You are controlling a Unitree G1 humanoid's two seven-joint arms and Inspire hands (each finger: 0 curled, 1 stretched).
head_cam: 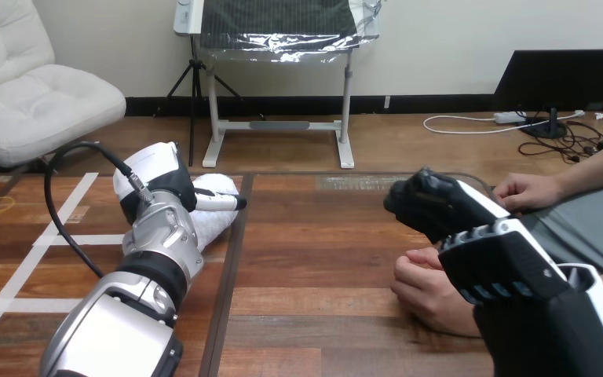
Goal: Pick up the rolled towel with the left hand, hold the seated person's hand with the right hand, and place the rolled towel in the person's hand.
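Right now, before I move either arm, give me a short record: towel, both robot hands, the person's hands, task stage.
towel: white rolled towel, apparently resting on the table, left part
left hand: left hand on top of the towel; grip cannot be told
right hand: right hand at the table's right, far from the towel
person's nearer hand: on the table, just below the right hand in view; contact unclear
person's farther hand: at the table's right edge
stage: towel not yet delivered
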